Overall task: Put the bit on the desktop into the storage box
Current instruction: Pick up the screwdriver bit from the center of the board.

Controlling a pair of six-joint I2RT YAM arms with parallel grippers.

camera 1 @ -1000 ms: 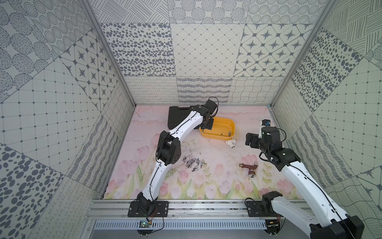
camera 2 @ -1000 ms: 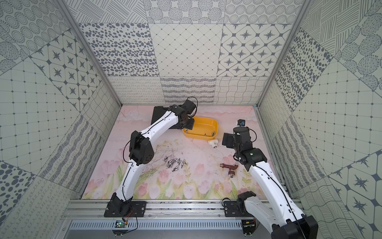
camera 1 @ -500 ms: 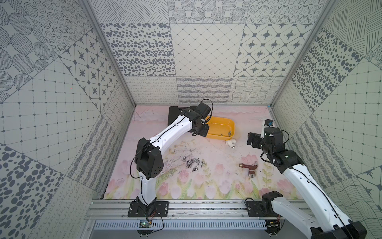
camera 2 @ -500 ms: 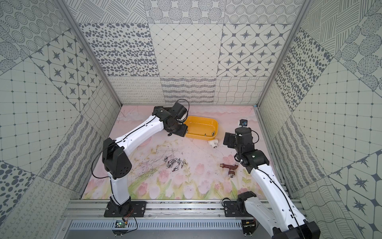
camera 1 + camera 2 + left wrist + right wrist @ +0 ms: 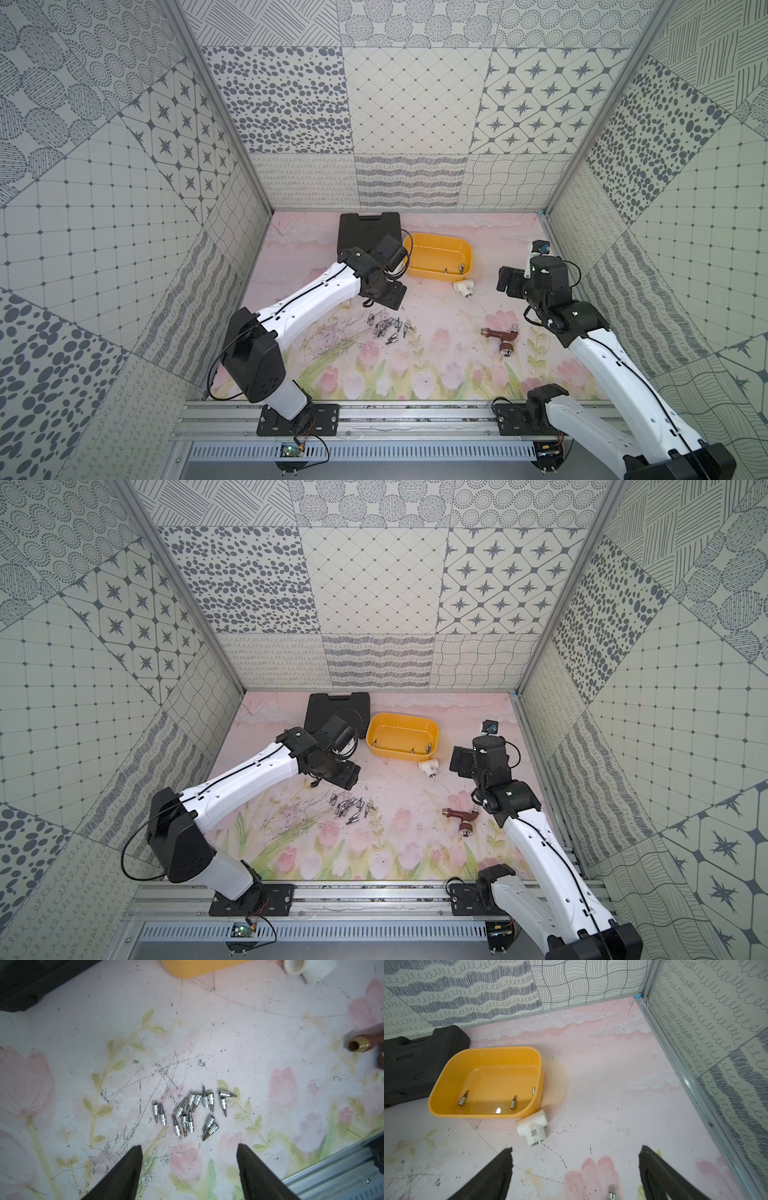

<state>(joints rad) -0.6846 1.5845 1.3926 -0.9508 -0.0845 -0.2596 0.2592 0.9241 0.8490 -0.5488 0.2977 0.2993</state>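
Observation:
Several small silver bits [image 5: 193,1111] lie in a loose cluster on the flowered desktop, seen in both top views [image 5: 388,330] [image 5: 353,808]. My left gripper [image 5: 189,1147] hangs open and empty above the mat, just beside the cluster on the side toward the back wall [image 5: 384,297]. The yellow storage box [image 5: 446,1068] stands at the back [image 5: 436,237] [image 5: 399,717]. In it lie three bits [image 5: 462,1099] [image 5: 512,1103] [image 5: 533,1091]. My right gripper [image 5: 576,1150] is open and empty, raised to the right of the box [image 5: 509,282].
A black tool case [image 5: 368,230] lies against the back wall, left of the box. A white pipe tee [image 5: 532,1129] touches the box's near right corner. A brown and brass tap [image 5: 500,336] lies on the right. The metal rail [image 5: 415,415] runs along the front.
My left arm has swung back from over the yellow box toward the bit cluster, and its jaws have widened. The right arm has hardly moved.

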